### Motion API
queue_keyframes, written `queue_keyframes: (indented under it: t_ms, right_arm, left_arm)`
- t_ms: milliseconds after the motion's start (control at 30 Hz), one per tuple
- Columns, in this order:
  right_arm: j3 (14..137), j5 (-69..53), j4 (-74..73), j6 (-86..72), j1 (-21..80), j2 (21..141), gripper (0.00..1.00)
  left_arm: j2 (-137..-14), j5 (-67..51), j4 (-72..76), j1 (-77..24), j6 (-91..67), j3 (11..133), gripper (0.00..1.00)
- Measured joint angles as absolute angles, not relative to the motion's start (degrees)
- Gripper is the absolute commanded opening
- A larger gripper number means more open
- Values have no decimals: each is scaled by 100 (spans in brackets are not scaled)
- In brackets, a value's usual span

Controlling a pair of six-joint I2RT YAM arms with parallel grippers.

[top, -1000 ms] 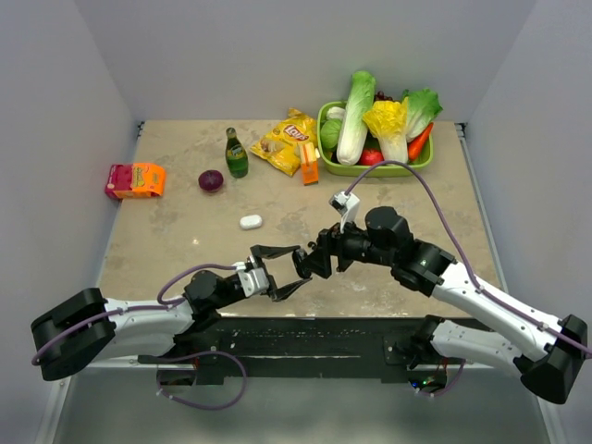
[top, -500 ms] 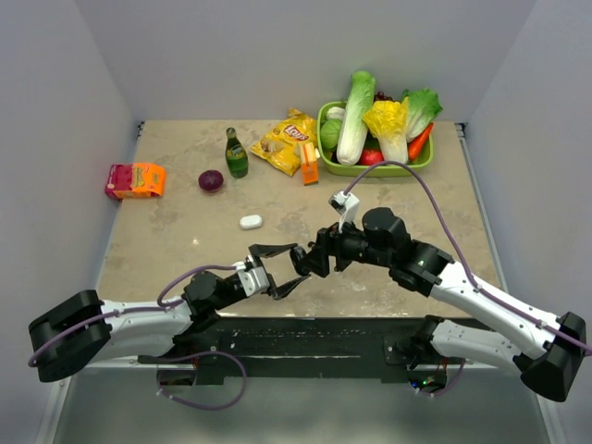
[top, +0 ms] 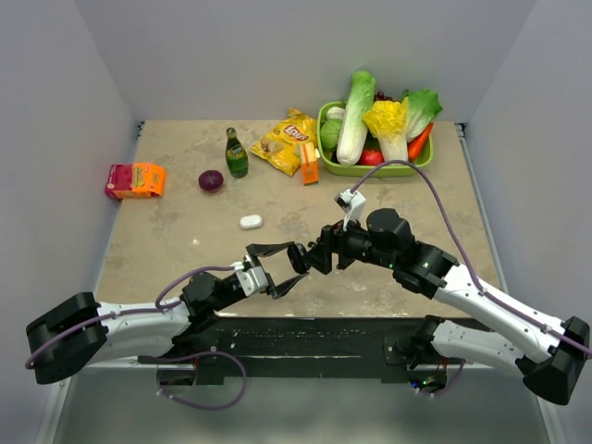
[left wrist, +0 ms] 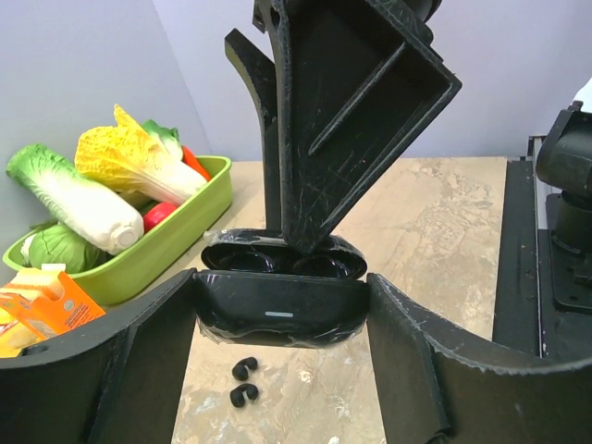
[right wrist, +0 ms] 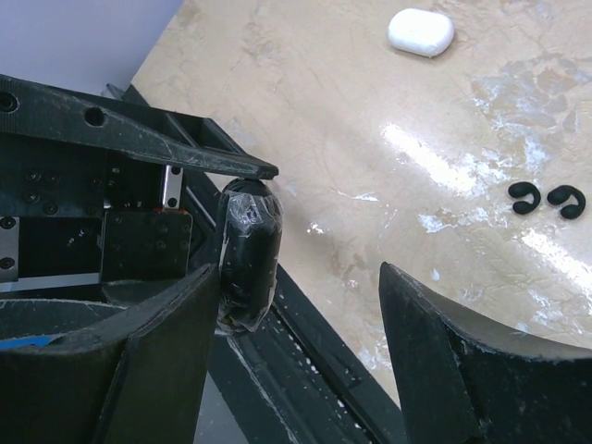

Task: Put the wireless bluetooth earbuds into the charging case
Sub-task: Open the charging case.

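Note:
The black charging case (left wrist: 277, 313), wrapped in clear film with its lid up, is clamped between the fingers of my left gripper (left wrist: 282, 294) above the table's near edge. My right gripper (right wrist: 301, 277) is open; one of its fingers (left wrist: 342, 120) comes down from above to the case's open mouth. In the right wrist view the case (right wrist: 248, 250) shows edge-on beside that gripper's left finger. Two black earbuds (left wrist: 244, 381) lie side by side on the table below the case, also showing as two small hooks (right wrist: 546, 199). In the top view the grippers (top: 291, 264) meet tip to tip.
A white oval case (top: 251, 221) lies mid-table. At the back stand a green basket (top: 370, 169) of vegetables, a chips bag (top: 285, 141), a green bottle (top: 237, 154), a red onion (top: 211, 180) and an orange-pink box (top: 135, 179). A black rail (top: 305, 338) runs along the near edge.
Both grippers have barely moved, still tip to tip. The right jaws have narrowed a little. The left grip on the case is unchanged.

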State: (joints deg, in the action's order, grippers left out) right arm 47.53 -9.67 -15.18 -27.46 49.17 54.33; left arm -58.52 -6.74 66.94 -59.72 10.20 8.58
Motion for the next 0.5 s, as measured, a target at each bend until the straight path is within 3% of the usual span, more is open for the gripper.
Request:
queue_keyframes:
  t_ms: [500]
  right_arm:
    - [4674, -438, -1619, -2853, 4912, 5033, 71]
  left_arm:
    - [-5634, -600, 6737, -6053, 1022, 851, 0]
